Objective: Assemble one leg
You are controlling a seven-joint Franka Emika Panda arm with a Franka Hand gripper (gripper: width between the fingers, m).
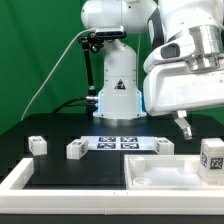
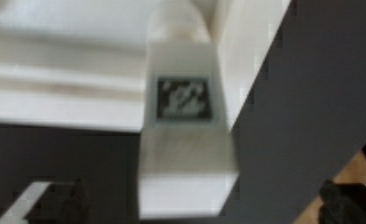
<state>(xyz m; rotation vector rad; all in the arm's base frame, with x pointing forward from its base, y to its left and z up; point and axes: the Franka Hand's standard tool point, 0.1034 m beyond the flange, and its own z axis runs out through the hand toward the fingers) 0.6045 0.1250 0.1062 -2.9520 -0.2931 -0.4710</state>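
Observation:
A leg (image 1: 212,155), a white post with a black-and-white tag, stands at the exterior view's right, by the right end of the tabletop (image 1: 150,178). My gripper (image 1: 183,128) hangs just above and to the left of it, holding nothing that I can see. In the blurred wrist view the tagged leg (image 2: 183,120) runs up between my dark fingers (image 2: 290,130), close to one of them, with a gap on the other side. The jaws look open. The tabletop's rim (image 2: 55,70) lies beside the leg.
Three more legs lie on the black table: two at the left (image 1: 37,145) (image 1: 76,150) and one behind the tabletop (image 1: 164,147). The marker board (image 1: 120,142) lies in front of the robot base (image 1: 115,95). A white rim (image 1: 20,180) runs along the front left.

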